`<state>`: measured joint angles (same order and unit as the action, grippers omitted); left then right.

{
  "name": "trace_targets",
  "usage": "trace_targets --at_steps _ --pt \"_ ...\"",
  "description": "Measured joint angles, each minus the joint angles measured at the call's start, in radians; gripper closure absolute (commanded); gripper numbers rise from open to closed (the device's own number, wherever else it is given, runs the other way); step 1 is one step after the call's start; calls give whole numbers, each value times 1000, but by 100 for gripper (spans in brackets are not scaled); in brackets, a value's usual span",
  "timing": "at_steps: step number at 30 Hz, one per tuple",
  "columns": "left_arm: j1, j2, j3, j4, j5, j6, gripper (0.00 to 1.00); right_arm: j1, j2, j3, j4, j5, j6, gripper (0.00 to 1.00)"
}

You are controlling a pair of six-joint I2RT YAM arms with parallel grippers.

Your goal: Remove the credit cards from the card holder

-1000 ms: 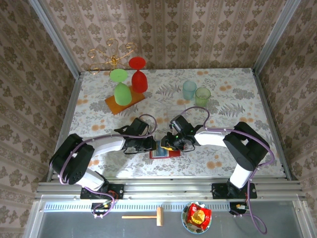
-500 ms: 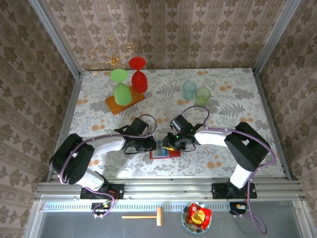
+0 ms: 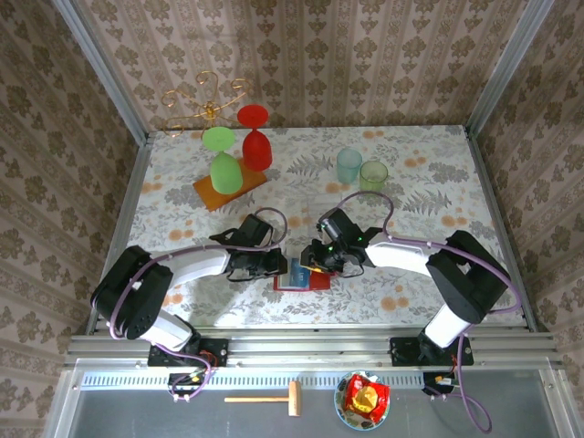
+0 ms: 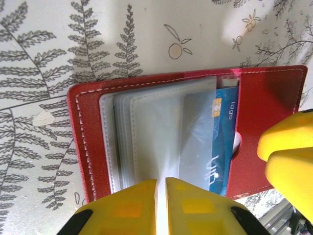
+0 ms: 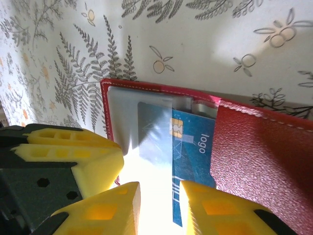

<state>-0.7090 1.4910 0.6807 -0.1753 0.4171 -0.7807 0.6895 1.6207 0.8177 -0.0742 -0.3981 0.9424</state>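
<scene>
left fingers (image 4: pixel 161 183) nearly closed over the open red card holder (image 4: pixel 274 98) on the bench (image 4: pixel 146 39), right fingers (image 5: pixel 159 190) slightly apart above its blue card (image 5: pixel 193 147).

Near the front edge of the table (image 3: pixel 438 192), the red card holder (image 3: pixel 319 281) lies open, a blue card (image 3: pixel 297 276) showing inside. The left end effector (image 3: pixel 281 265) and right end effector (image 3: pixel 313 265) meet over it, seemingly touching it.

Green goblet (image 3: pixel 225 172) and red goblet (image 3: pixel 256 146) on an orange board (image 3: pixel 208 194); blue tumbler (image 3: pixel 349 165), green tumbler (image 3: pixel 372 175); possibly a mallet (image 3: pixel 265 398).
</scene>
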Motion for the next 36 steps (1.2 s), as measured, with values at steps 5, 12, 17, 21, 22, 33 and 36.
trace_targets --at_steps 5,12,17,21,22,33,36 --pt "-26 0 43 -15 6 3 87 -13 -28 -45 31 -2 0 68" --pt "-37 29 66 -23 14 19 87 -16 -38 -67 49 -9 -4 68" --pt "-37 68 80 -40 13 43 88 -16 -32 -67 56 -28 -3 68" --pt "-37 79 80 -55 9 48 88 -16 -6 -67 75 -36 -3 68" --pt "-37 81 80 -57 8 49 88 -18 4 -68 76 -37 -2 68" --pt "-36 83 75 -59 1 49 89 -26 60 -72 104 -73 1 69" --pt "-36 83 74 -59 1 49 89 -32 61 -85 132 -90 6 69"
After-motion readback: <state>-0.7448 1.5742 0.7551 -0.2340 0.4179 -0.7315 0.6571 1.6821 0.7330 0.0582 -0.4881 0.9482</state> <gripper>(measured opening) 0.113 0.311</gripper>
